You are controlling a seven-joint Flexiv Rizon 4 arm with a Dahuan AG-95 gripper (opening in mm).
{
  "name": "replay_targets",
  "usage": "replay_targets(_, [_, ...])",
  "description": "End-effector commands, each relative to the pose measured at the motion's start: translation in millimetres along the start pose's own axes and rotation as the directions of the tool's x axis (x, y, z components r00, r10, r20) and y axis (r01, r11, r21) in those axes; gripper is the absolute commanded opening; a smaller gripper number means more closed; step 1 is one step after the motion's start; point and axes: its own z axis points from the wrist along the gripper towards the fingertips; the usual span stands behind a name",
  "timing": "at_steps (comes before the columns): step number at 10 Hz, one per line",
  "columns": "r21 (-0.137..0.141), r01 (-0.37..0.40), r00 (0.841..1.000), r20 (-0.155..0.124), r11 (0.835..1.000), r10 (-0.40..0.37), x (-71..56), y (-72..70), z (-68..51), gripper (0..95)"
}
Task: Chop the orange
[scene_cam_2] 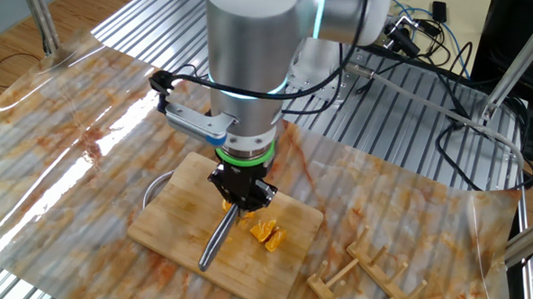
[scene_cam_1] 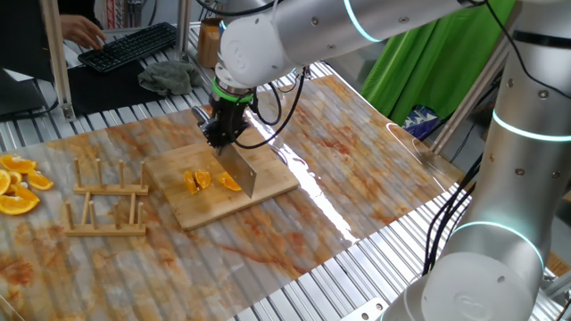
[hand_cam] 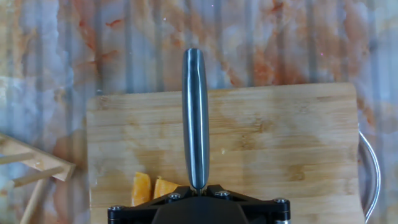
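No legible writing on cleaver [scene_cam_1: 239, 169].

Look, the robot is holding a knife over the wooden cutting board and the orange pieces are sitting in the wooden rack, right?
Not quite. The gripper does hold the knife over the cutting board, but the orange pieces lie on the board beside the blade, not in the wooden rack. The rack holds nothing. One fixed view shows this best.
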Motion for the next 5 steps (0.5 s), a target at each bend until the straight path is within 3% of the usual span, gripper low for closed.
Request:
replay_targets(1, [-0.003,-0.015,1.000,-0.010,1.000,0.015,1.0,5.8,-2.8,0.0])
replay_targets(3, [0.000,-0.053,0.998,-0.019,0.999,0.053,1.3,23.4,-8.9,0.0])
replay_targets(4, [0.007,-0.105,0.994,-0.039,0.994,0.106,-0.6,51.3,-17.4,0.0])
replay_targets(5, [0.011,-0.141,0.989,-0.052,0.990,0.142,-0.3,69.4,-23.6,0.0])
